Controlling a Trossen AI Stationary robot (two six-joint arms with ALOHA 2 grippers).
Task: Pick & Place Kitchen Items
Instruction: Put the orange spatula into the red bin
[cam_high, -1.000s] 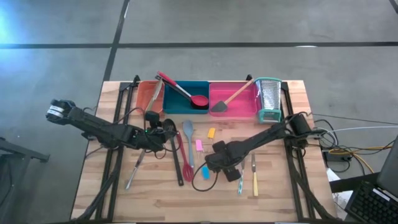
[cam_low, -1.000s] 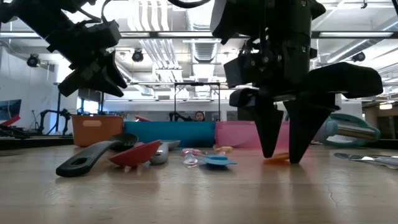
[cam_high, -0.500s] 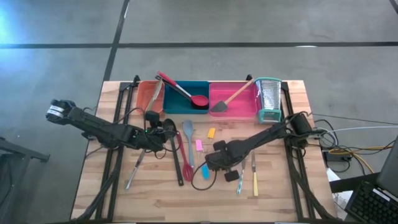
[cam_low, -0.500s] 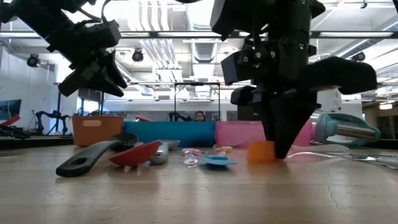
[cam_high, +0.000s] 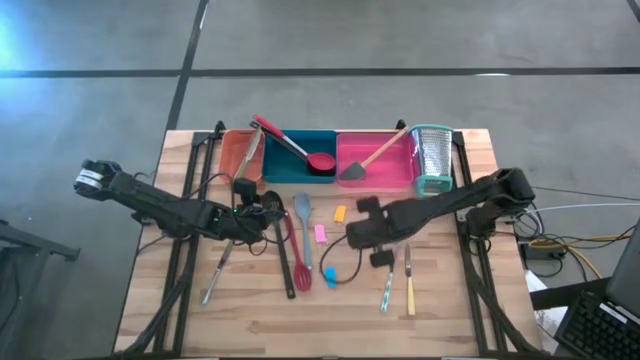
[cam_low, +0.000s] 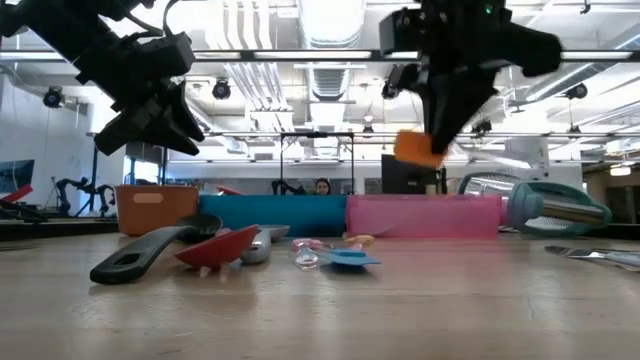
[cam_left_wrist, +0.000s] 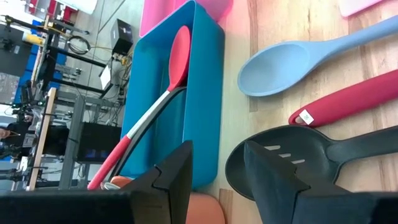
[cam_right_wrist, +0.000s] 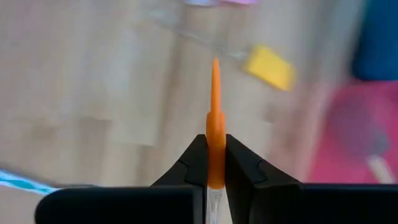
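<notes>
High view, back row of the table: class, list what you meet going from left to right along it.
Orange tray → teal tray, a red spoon lying across it → pink tray → metal box grater.

The right arm reaches from the right side of the tabletop toward its middle, and the right gripper (cam_right_wrist: 215, 163) is lifted well above the surface, its jaws pressed tight on a thin orange tool (cam_right_wrist: 215, 118). The left arm stretches in from the left edge; the left gripper (cam_left_wrist: 217, 171) hovers high with jaws partly apart, holding nothing.
</notes>
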